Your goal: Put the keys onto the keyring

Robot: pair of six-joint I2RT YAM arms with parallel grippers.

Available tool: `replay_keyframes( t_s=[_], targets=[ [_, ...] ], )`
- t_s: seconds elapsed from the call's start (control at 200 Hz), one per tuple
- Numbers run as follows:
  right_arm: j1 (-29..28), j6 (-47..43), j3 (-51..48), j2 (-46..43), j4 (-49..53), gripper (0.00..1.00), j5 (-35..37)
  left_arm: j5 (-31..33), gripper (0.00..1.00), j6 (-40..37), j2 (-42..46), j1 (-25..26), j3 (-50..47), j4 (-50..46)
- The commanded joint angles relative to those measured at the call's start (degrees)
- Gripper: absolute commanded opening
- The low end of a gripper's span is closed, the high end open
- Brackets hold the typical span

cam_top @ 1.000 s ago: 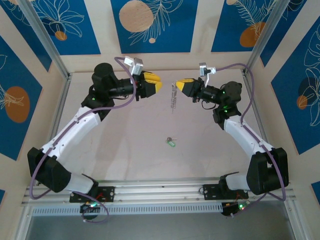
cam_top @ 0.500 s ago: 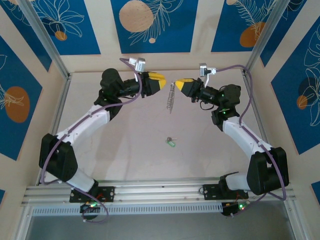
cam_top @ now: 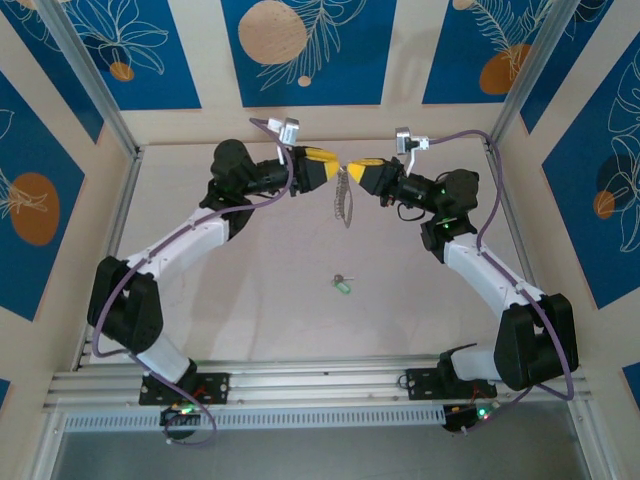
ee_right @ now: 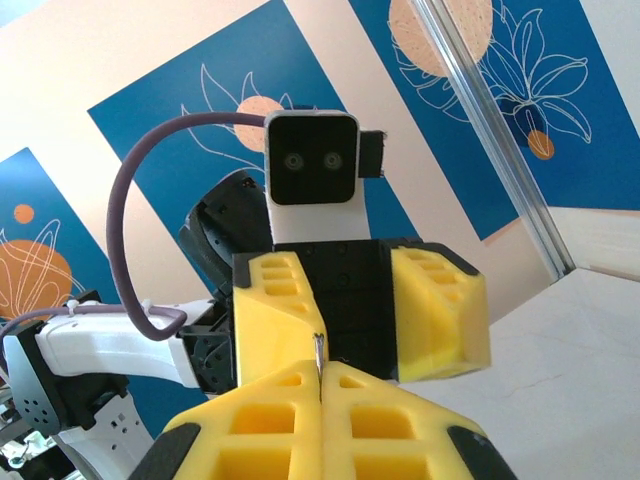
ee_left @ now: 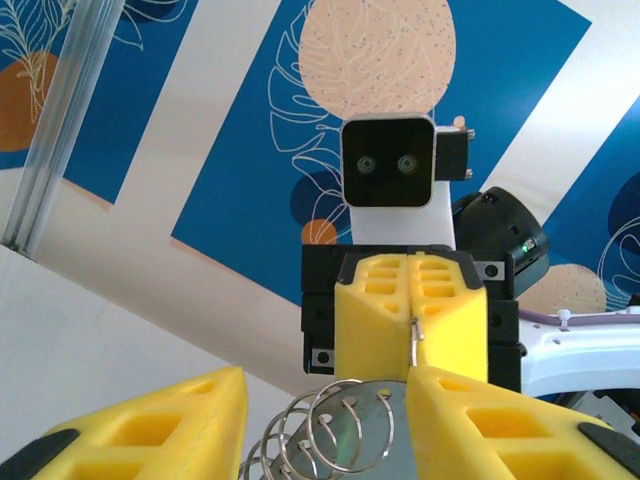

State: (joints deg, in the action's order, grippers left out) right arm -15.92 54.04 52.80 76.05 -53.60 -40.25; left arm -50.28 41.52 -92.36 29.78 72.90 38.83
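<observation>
**Overhead view.** The left pincer (cam_top: pixel 330 167) and the right pincer (cam_top: pixel 356 170), both with yellow foam pads, meet tip to tip above the far part of the pale beige surface (cam_top: pixel 250 290). A thin grey wire keyring with silvery coiled pieces (cam_top: pixel 345 198) hangs down from the point where the two sets of tips meet, clear of the surface. A tiny silvery metal key with a pale mint-green head (cam_top: pixel 342 285) lies alone on the surface, well apart from both pincers and nearer the arm bases.

**Left wrist view.** The left pincer (ee_left: pixel 328 405) stands about half spread, its two pads parted. The silvery coils of the keyring (ee_left: pixel 325 440) sit in the gap between them, reaching across towards the pad on the left of the picture. Straight ahead, the right pincer (ee_left: pixel 412 320) faces the camera with its pads pressed together and a thin strand of wire nipped at their seam.

**Right wrist view.** The right pincer (ee_right: pixel 320 378) is clamped flat on a fine metal wire of the keyring (ee_right: pixel 317 350), which juts up from the seam. Opposite it, the left pincer (ee_right: pixel 355 310) shows a plain gap between its pads.
</observation>
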Motion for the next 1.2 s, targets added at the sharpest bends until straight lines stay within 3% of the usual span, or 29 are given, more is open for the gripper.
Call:
replay_keyframes(
  t_s=[0.0,0.655,0.925,1.195],
  targets=[
    [-0.5,0.0,1.0,0.2,-2.6,0.00,1.6,-1.6,0.45,0.7,-0.7,0.9,2.8,3.5],
    [-0.5,-1.7,0.6,-0.4,-0.3,0.00,2.8,-0.2,0.47,0.6,-0.7,1.7,2.8,5.0],
    [0.8,-1.6,-0.6,-1.5,0.2,0.00,3.8,2.7,0.49,-4.2,1.7,1.2,1.4,0.2],
    [1.0,-1.2,-0.6,-1.4,0.2,0.00,3.8,1.0,0.50,-1.8,0.5,1.3,2.4,3.1]
  ],
)
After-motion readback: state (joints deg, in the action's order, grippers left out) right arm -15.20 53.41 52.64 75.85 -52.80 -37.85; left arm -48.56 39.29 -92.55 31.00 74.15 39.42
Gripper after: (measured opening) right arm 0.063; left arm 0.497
